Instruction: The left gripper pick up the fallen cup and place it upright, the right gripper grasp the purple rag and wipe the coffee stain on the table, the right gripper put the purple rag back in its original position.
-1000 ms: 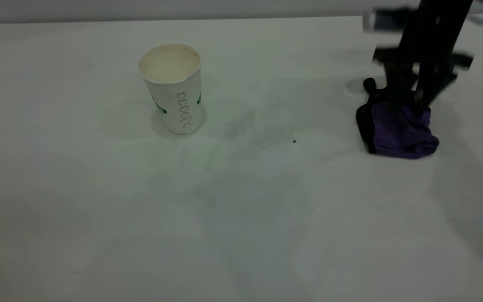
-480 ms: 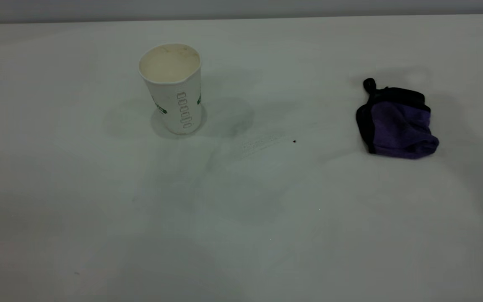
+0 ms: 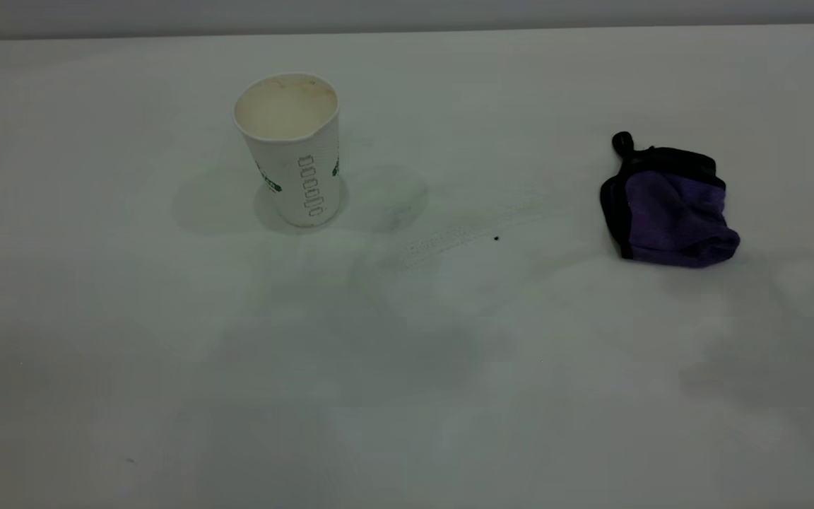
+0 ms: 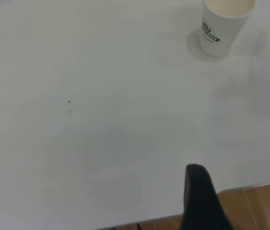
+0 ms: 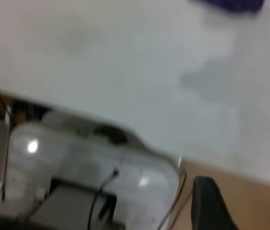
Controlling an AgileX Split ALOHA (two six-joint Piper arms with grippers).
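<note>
The white ribbed cup [image 3: 288,152] stands upright on the table [image 3: 407,367], left of the middle; the left wrist view shows it far off [image 4: 225,24]. The purple rag [image 3: 670,208] lies bunched at the right with nothing touching it, and its edge shows in the right wrist view [image 5: 233,4]. No coffee stain shows; only a faint smear [image 3: 442,244] remains beside a tiny black speck [image 3: 496,238]. My left gripper [image 4: 242,191] is open and empty over the table's near edge. My right gripper [image 5: 244,184] is open and empty, drawn back beyond the table edge. Neither arm appears in the exterior view.
The table's near edge [image 4: 250,186] borders a wooden floor [image 4: 264,211]. A grey-white housing with a black cable [image 5: 92,177] sits below the edge on the right arm's side. A small speck [image 4: 69,101] marks the table on the left.
The right arm, which stood over the purple rag a second ago, has lifted away and left the exterior view. The rag stays where it lay. The cup has not moved.
</note>
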